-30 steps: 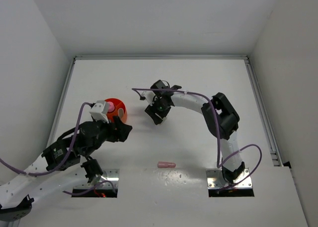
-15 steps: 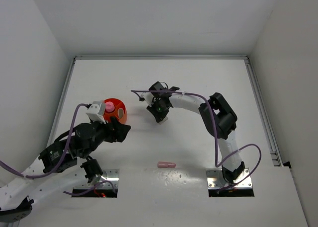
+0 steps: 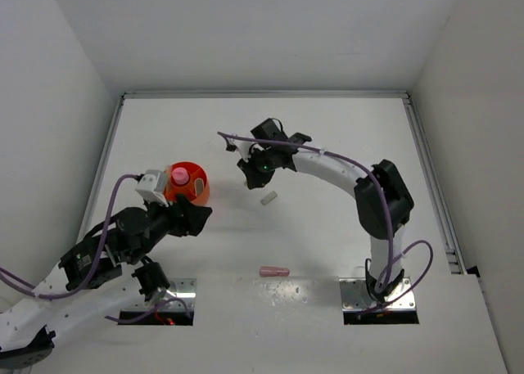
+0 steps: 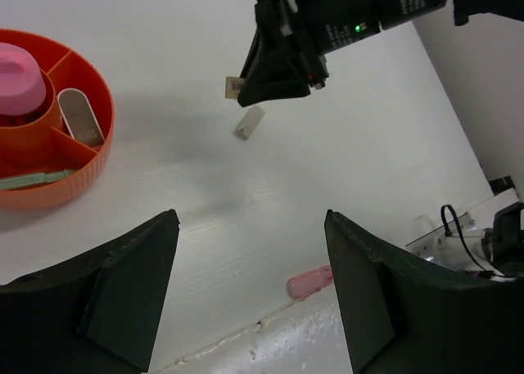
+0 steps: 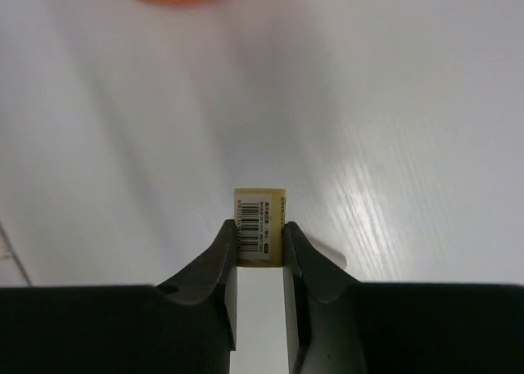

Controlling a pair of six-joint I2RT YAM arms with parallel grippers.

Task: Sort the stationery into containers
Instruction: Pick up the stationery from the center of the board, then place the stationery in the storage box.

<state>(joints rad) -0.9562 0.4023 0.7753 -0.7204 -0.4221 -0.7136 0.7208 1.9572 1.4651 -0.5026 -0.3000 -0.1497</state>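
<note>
The little beige block [image 5: 260,213] with the barcode sticker is pinched between the right gripper [image 5: 260,245] fingers. They're closed down to a narrow gap on its lower half, and the label end pokes out past the tips. It looks to be off the table, with a soft shadow on the white surface under it.

From the top camera, the round orange tub [image 3: 196,191] sits at about 9 o'clock from that gripper, a fair way off. The pink-capped tube [image 3: 178,176] stands upright in the tub's centre well. The left wrist cam also shows a pale rounded piece [image 4: 79,117] in one divider section and a green bar [image 4: 33,179] lying flat in the next one round.

Loose stuff on the table: a small pale block [image 3: 268,199] just at 6 o'clock from the right gripper, not touching it. A pink bar [image 3: 274,271] lies further along that same 6 o'clock line, close to the near edge.

The left gripper [image 3: 193,217] hangs at roughly 6 o'clock from the tub. Its jaws are spread wide with nothing between them, just bare table in its own view.
</note>
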